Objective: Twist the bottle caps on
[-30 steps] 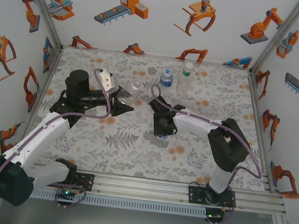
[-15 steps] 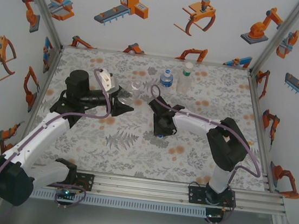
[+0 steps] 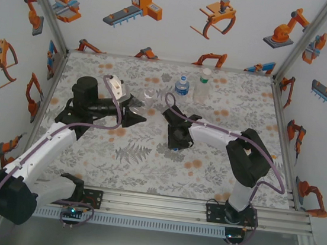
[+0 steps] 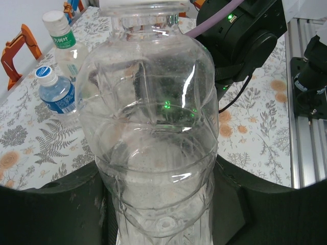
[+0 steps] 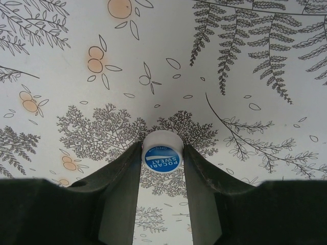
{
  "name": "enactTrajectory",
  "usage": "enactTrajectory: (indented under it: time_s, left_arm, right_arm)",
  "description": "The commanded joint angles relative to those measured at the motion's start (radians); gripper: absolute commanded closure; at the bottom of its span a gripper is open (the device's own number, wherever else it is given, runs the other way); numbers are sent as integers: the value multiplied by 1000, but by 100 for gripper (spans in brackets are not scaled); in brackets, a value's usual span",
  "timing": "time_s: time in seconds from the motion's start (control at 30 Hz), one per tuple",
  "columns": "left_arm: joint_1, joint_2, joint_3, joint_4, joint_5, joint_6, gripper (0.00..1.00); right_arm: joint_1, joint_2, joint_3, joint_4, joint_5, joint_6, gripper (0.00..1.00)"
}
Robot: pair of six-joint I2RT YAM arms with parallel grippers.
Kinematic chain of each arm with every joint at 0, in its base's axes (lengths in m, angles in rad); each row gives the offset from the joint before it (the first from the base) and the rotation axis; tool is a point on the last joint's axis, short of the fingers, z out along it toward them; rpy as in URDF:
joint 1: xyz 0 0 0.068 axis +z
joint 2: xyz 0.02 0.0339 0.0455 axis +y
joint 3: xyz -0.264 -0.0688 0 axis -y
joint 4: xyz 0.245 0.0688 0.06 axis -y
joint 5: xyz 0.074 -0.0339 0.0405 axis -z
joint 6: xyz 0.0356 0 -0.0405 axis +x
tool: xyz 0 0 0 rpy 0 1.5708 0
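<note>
Now the left gripper clenches the clear unlabelled bottle, while the right gripper straddles 1 white, blue-topped Pocari Sweat cap near the mat's middle.

Lighting bright, even, diffuse from overhead; shadows on the mat soft and faint. Left wrist view: white glare streaks and green specks on the bottle, background slightly soft. Right wrist view: cap sharp, small grey shadow behind it; fingers dark, lacking detail.

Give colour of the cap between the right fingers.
White cap, blue printed top; right wrist view.
</note>
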Motion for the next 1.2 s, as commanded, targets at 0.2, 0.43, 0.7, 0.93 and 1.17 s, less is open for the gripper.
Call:
enactTrajectory:
  time_s: [0.2, 0.43, 0.7, 0.93, 1.17]
  left_arm:
    - [-2, 2, 25, -2, 9, 17, 100]
    - [-1, 1, 25, -5, 8, 22, 100]
    - [-2, 8, 39, -51, 7, 59, 100]
    - [-12, 10, 70, -142, 4, 115, 100]
    - [-55, 20, 113, -293, -20, 233, 100]
  right_arm:
    - [7, -7, 8, -22, -2, 20, 61]
    - [7, -14, 8, -22, -3, 20, 63]
    - [7, -128, -19, -1, 6, -26, 76]
    - [7, -327, -76, 83, -23, -229, 81]
    - [7, -538, -108, 160, -134, -490, 84]
